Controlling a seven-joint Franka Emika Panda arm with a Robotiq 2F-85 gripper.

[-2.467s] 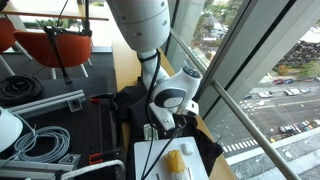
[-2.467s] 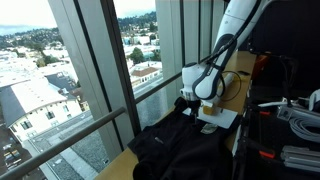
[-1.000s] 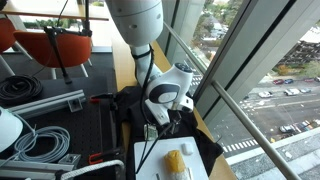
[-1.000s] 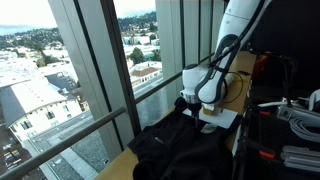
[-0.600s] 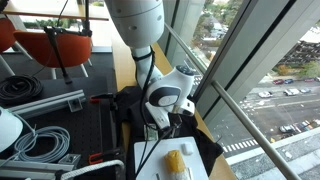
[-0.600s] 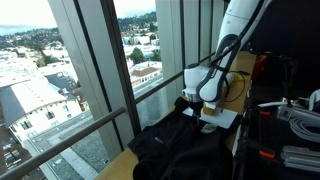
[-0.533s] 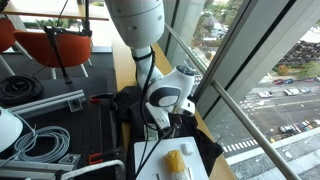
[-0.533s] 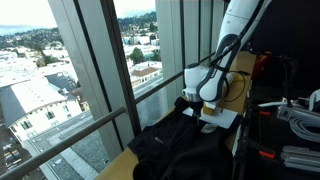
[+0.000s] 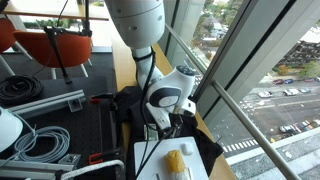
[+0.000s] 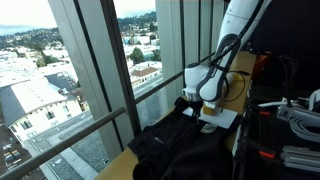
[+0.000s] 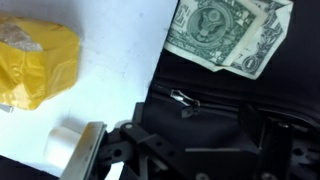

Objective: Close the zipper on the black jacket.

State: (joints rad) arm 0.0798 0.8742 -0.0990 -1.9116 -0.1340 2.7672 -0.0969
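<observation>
Over the rumpled black fabric jacket (image 11: 215,125) the claw (image 11: 178,138) looks spread. Centre it on the small silver zipper pull (image 11: 183,98), pinch squarely, then draw steadily.

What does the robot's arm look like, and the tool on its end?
The arm is glossy white, built of thick rounded segments with dark bands at the joints. A black cable runs alongside it. The tool is black, with angular metal linkages.
</observation>
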